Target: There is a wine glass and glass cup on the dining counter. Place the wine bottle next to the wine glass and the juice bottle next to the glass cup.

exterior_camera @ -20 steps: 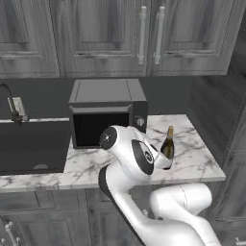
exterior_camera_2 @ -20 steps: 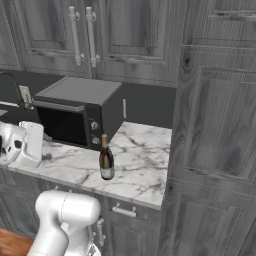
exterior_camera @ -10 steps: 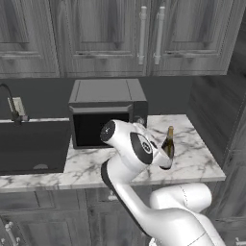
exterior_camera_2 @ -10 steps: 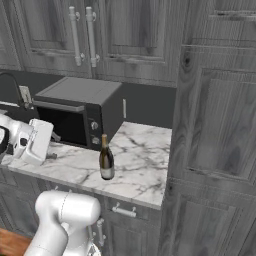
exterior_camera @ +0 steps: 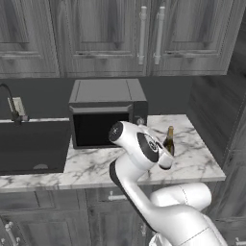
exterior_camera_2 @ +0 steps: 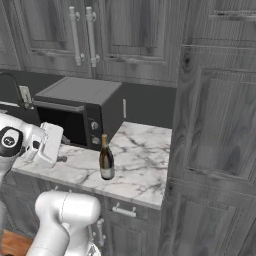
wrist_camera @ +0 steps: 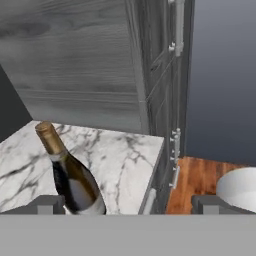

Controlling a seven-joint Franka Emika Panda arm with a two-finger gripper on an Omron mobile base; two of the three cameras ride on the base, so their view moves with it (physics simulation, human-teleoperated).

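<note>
The wine bottle [exterior_camera: 169, 141] [exterior_camera_2: 105, 159] [wrist_camera: 75, 180], slim and dark with a gold foil top and pale label, stands upright on the narrow marble worktop [exterior_camera_2: 145, 160] just right of the microwave. My gripper [wrist_camera: 129, 205] [exterior_camera_2: 64, 150] is open and holds nothing. It hangs left of the bottle in the right base view, a short way off. In the hand view the bottle stands just inside the left fingertip [wrist_camera: 47, 204]. In the left base view my arm covers the bottle's lower part. The juice bottle, wine glass, glass cup and dining counter are out of view.
A black microwave [exterior_camera: 108, 113] [exterior_camera_2: 80, 112] stands at the back of the worktop, with a dark sink [exterior_camera: 29, 144] and faucet to its left. A tall grey cabinet [exterior_camera_2: 215, 125] walls off the worktop's right end. Grey wall cabinets hang above.
My hand has swung along the worktop toward the wine bottle and now points at it. The bottle has stayed in place.
</note>
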